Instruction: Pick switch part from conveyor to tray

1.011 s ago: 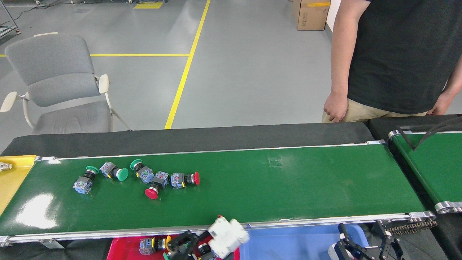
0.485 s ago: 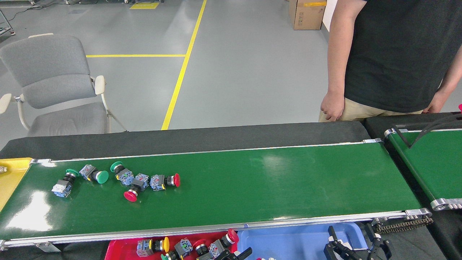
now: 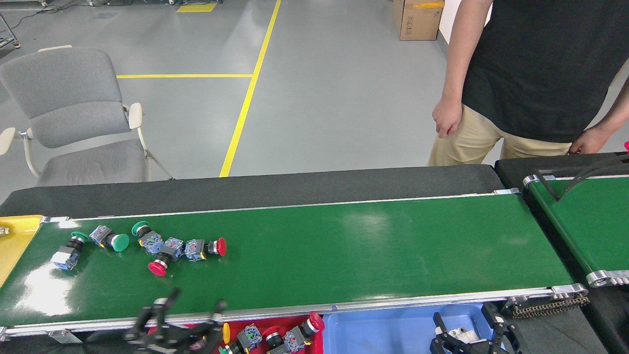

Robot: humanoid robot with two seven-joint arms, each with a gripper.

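The left end effector [image 3: 189, 307], fingers spread and empty, hovers over the conveyor [image 3: 344, 246] edge beside the tray [image 3: 314, 344], positioned to reach the switch parts [image 3: 162, 246].

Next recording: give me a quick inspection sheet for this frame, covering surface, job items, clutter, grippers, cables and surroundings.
Surface: the conveyor, a green belt, bare across its middle and right.
Job's things: five switch parts bunched at the belt's left end, three green-capped, two red-capped; the red tray below the near rail already holds several.
Clutter: blue tray, yellow tray, second green belt.
Grippers: left gripper open over the near rail, blurred; right gripper open, low over the blue tray.
Cables: a black one over the second belt.
Surroundings: person standing behind, grey chair, cardboard box.
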